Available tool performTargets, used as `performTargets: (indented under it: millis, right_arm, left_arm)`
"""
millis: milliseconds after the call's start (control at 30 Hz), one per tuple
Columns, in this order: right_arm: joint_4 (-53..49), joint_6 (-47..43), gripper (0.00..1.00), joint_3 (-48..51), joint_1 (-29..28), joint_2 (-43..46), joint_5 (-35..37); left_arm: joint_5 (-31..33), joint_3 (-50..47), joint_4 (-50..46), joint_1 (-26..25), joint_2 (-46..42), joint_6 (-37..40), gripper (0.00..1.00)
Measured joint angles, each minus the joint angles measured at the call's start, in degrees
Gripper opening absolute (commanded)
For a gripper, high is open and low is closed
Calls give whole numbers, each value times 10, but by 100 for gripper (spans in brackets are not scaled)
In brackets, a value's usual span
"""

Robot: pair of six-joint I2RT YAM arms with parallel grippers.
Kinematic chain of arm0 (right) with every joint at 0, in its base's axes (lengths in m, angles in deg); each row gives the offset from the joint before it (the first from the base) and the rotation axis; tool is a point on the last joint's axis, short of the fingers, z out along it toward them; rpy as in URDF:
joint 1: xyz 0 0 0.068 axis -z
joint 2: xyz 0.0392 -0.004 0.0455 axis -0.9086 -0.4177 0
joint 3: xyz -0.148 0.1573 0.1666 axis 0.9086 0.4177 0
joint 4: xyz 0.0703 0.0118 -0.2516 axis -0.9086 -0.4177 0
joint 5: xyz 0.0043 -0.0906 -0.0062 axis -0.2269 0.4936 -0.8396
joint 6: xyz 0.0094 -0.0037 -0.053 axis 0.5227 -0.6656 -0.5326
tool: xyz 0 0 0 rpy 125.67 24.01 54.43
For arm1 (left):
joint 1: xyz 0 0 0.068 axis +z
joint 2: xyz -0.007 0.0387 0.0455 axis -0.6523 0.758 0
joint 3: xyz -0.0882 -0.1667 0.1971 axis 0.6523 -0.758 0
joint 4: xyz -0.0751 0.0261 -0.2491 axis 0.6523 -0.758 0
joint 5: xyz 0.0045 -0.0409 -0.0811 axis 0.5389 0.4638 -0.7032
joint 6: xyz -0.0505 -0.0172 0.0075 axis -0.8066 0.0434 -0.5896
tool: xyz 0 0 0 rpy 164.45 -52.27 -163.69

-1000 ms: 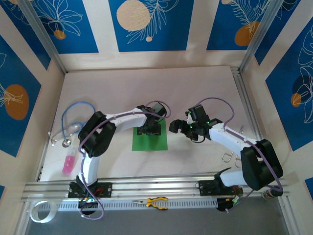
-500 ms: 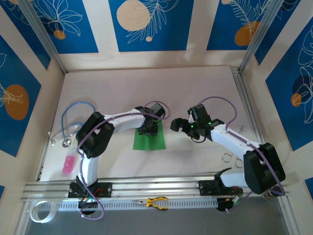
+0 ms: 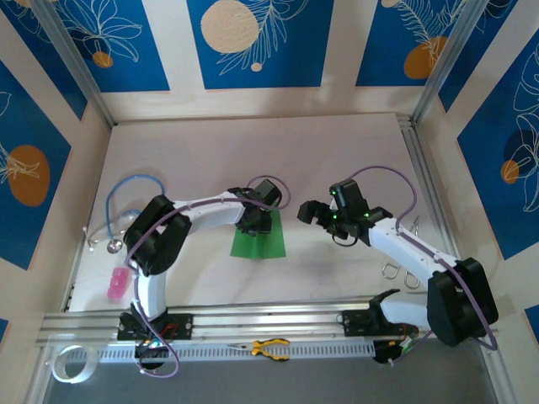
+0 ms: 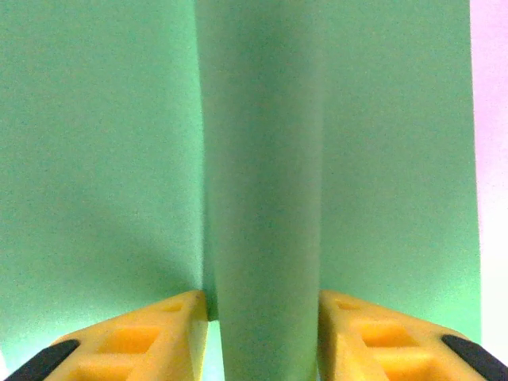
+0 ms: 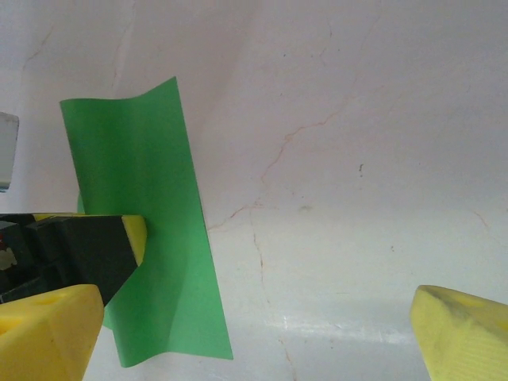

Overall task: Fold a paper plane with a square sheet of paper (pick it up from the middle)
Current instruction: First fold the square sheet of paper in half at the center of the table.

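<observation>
**Item 1. Square sheet of paper** [image 3: 261,244]: bright green, unmarked. It lies on the white table [image 3: 337,151], a little left of centre, with its far part under the left gripper. From the left wrist camera, its middle stands up as 1 rounded ridge running away from the lens, with flatter paper on both sides. From the right wrist camera, the sheet [image 5: 151,198] has its middle raised off the surface.

**Item 2. Left gripper** [image 3: 253,221]: bent down onto the middle of the sheet. Its 2 yellow fingers [image 4: 151,337] press against the 2 sides of the ridge, so the paper is pinched between them. From the right wrist camera, 1 of these fingers, black with a yellow tip, touches the left part of the sheet.

**Item 3. Right gripper** [image 3: 312,212]: sits to the right of the sheet and apart from it, above bare table. Its 2 yellow fingers [image 5: 464,329] are spread wide, 1 at each lower corner of its own camera view.

**Item 4. Stethoscope** [image 3: 126,210]: blue tubing, on the left side of the table.

**Item 5. Pink object** [image 3: 118,284]: near the left edge, on the near side of the stethoscope.

**Item 6. Pliers** [image 3: 269,346]: yellow handles, lying on the near rail strip between the 2 arm bases.

**Item 7. Roll of tape** [image 3: 67,362]: white, at the near left corner.
</observation>
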Motion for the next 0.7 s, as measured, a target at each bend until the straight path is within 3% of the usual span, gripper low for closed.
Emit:
performTargets:
  millis: [700]
  right_arm:
    - [0,8,99,8,11,3,-3]
  left_arm:
    - [-47,-9,30,0,-36,-7,40]
